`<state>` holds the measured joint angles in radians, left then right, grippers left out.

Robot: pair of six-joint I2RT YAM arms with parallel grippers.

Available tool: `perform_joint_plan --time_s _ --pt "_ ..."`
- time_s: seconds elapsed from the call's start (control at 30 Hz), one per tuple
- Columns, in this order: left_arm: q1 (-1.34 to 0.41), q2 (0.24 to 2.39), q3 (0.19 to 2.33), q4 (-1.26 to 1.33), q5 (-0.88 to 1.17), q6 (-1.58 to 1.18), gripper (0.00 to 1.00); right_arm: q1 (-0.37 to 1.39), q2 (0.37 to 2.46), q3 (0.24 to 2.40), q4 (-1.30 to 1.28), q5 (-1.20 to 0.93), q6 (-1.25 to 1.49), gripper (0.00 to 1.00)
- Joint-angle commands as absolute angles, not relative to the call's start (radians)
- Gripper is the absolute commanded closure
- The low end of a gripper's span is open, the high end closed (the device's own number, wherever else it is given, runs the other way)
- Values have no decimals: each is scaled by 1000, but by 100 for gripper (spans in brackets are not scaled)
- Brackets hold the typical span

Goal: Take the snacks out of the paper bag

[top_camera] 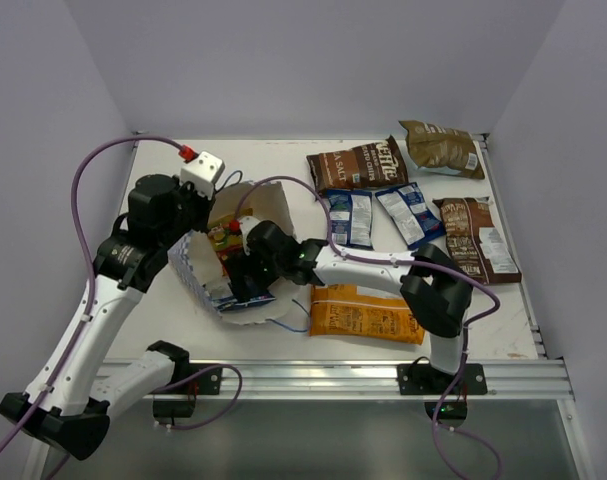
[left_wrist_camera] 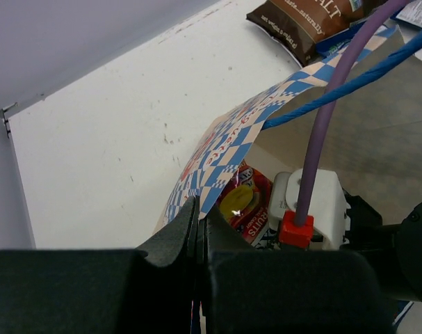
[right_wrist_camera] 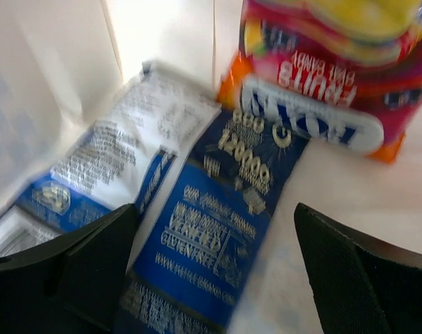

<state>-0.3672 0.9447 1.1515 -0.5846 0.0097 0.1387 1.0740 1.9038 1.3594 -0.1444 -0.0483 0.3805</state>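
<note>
The checkered paper bag (top_camera: 190, 268) lies on its side near the table's left middle, mouth toward the right. My left gripper (top_camera: 195, 228) is shut on its checkered rim (left_wrist_camera: 221, 149), the jaws pressed together on the paper. My right gripper (right_wrist_camera: 215, 207) is inside the bag, open, with a blue packet (right_wrist_camera: 204, 243) lying flat between its fingers. Just beyond it stands the red-yellow packet (right_wrist_camera: 329, 76), also showing in the bag's mouth (left_wrist_camera: 247, 205). Outside lie three brown chip bags (top_camera: 358, 163) (top_camera: 441, 147) (top_camera: 476, 238), two blue packets (top_camera: 350, 217) (top_camera: 408, 213) and the orange bag (top_camera: 365, 313).
The right arm's forearm (top_camera: 368, 268) crosses above the orange bag toward the bag's mouth. A blue cord handle (left_wrist_camera: 350, 83) and a purple cable (left_wrist_camera: 329, 111) hang across the left wrist view. The table's raised edge (top_camera: 508, 230) runs along the near side.
</note>
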Motion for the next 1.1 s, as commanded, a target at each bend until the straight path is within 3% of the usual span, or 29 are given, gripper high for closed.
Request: perform_joint_plan --time_s 0.0,0.27,0.47,0.93,1.07 --pt "-376 966 1172 -549 -35 115 100 1077 1809 1416 -303 -107 225 2" --pt "-380 977 1200 -551 -28 112 100 1077 1655 1447 -456 -247 11 1" --pt "-391 965 1192 -551 41 115 100 1084 1730 1384 -463 -325 -101 1" --pt "-408 919 1155 -554 129 110 100 1161 1943 1364 -358 -126 -186 1" --pt "-410 913 1141 -555 109 112 100 1161 1960 1361 -305 -46 -183 15"
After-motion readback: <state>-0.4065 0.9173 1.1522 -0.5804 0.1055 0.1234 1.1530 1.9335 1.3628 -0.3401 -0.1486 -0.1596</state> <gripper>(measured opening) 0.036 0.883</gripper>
